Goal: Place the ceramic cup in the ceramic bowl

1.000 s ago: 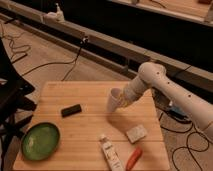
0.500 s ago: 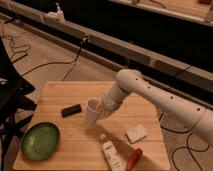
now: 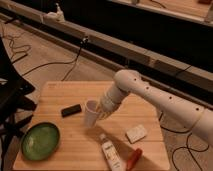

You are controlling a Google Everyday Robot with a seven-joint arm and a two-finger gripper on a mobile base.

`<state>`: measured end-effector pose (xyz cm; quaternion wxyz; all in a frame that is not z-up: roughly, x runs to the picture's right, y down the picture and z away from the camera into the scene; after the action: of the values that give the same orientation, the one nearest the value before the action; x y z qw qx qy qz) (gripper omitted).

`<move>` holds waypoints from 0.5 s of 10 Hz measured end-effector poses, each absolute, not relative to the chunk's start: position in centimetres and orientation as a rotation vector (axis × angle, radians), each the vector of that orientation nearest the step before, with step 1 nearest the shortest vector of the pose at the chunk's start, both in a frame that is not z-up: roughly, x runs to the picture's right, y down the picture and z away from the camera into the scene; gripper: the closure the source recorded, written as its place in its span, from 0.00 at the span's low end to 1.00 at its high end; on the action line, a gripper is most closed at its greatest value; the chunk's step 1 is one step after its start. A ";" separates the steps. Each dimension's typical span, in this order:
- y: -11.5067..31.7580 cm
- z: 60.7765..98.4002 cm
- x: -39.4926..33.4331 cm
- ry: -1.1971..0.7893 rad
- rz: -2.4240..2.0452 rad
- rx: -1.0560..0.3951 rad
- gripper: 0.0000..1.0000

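The white ceramic cup (image 3: 91, 112) hangs just above the middle of the wooden table (image 3: 60, 90), tilted slightly. My gripper (image 3: 101, 112) is shut on the cup's right side, at the end of the white arm that reaches in from the right. The green ceramic bowl (image 3: 40, 140) sits at the table's front left corner, well to the left of and nearer than the cup. Nothing lies in the bowl.
A small black block (image 3: 71, 110) lies left of the cup. A white bottle (image 3: 111, 154) and a red object (image 3: 133, 159) lie near the front edge, with a white rectangular block (image 3: 136, 133) behind them. A black chair (image 3: 10, 95) stands at the left; cables run over the floor.
The arm has carried the cup leftward across the table, from the right-centre toward the middle and nearer the bowl. The grip has stayed shut on the cup.
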<state>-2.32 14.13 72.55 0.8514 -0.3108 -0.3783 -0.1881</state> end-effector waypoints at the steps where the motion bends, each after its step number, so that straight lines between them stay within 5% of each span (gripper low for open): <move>1: 14.0 72.6 -2.2 -0.800 -0.391 -0.652 1.00; 5: 10.6 70.6 -4.7 -0.843 -0.462 -0.578 1.00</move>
<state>-4.72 10.62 70.56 0.8467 -0.2742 -0.3997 -0.2192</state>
